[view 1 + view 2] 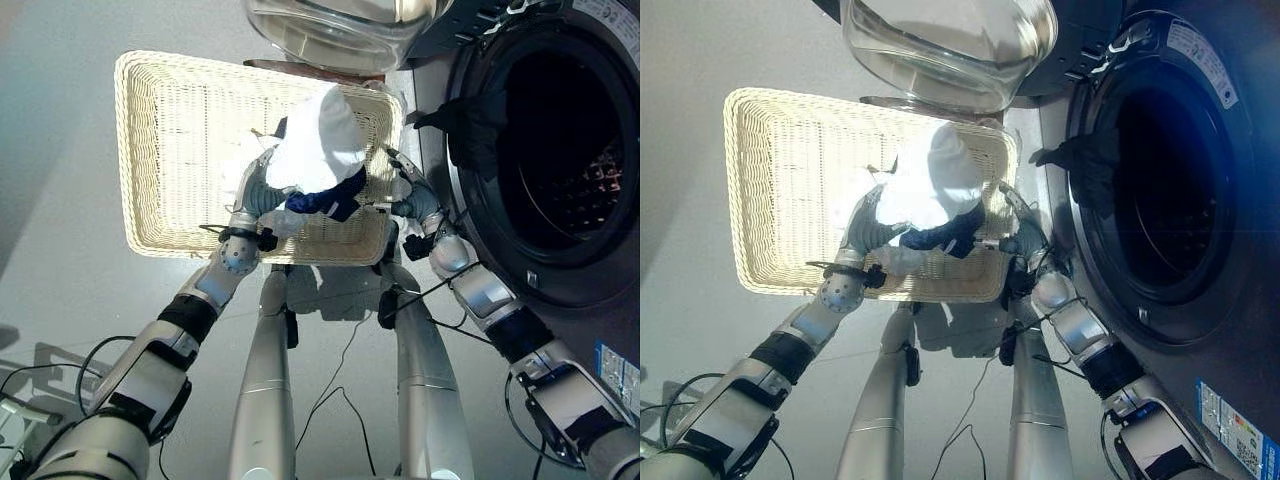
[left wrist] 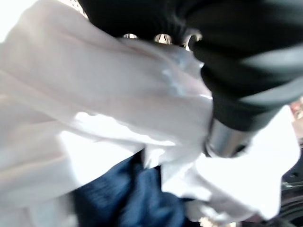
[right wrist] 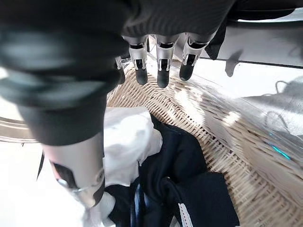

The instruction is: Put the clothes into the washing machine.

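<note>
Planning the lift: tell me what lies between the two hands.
White cloth and dark navy garment, over the wicker basket, between left hand and right hand.

Labels on the washing machine (image 1: 560, 150) are too small to read.

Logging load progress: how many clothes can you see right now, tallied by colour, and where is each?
White: 1, the white cloth held up over the basket by the left hand
Navy: 1, the navy cloth in the basket under it
Black: 1, the black cloth draped on the washer door rim
Total: 3
</note>
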